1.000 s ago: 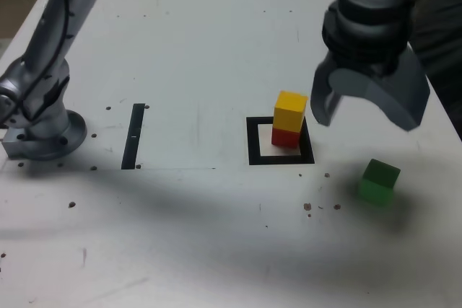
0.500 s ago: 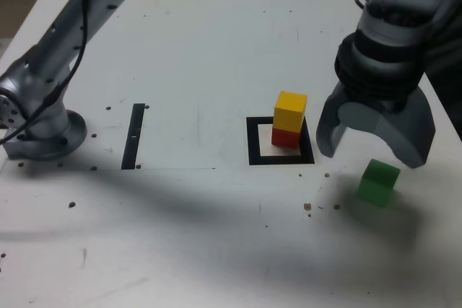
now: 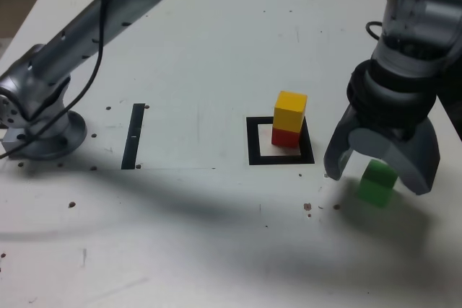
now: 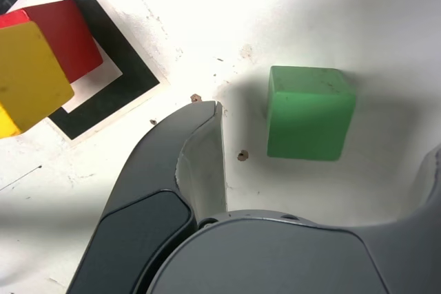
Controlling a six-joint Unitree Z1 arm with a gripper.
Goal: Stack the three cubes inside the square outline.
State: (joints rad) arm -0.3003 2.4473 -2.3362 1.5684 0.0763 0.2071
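White tabletop (image 3: pixel 216 48), scuffed and dotted with small dark specks, fills both views. Above it the gripper (image 3: pixel 381 167) hangs with its two grey jaws spread wide apart, holding nothing. The green cube (image 3: pixel 378 182) sits on the table directly below the gap between the jaws, touched by neither; the wrist view shows the green cube (image 4: pixel 309 112) clear of the one fingertip (image 4: pixel 204 118) in sight. Beside the gripper, toward the exterior view's left, lies the square outline (image 3: pixel 280 142), its thick black border around a pale centre. Inside it stands the red cube (image 3: pixel 286 137) with the yellow cube (image 3: pixel 290 110) stacked on top, slightly turned. Well away from the gripper, farther to the exterior view's left, a thin black strip (image 3: pixel 133 135) lies near the arm's round base (image 3: pixel 45 133).
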